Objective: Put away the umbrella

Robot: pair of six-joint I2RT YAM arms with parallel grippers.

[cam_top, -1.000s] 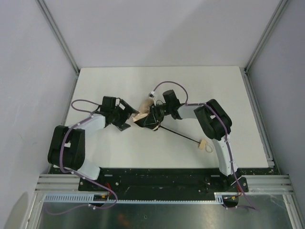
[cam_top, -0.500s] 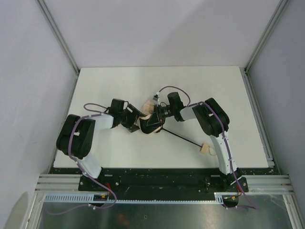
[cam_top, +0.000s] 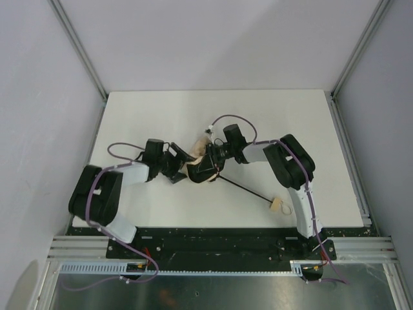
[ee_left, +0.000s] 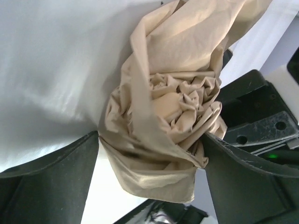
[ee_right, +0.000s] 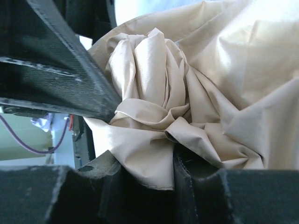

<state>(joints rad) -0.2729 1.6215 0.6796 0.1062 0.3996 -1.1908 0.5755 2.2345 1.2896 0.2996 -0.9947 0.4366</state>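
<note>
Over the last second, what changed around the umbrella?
The left end effector moved right, closing in on the umbrella, whose bunched fabric now sits between its fingers. The handle slid slightly toward the near edge. The right end effector stayed on the fabric, roughly in place; the shaft still lies extended across the table.
</note>
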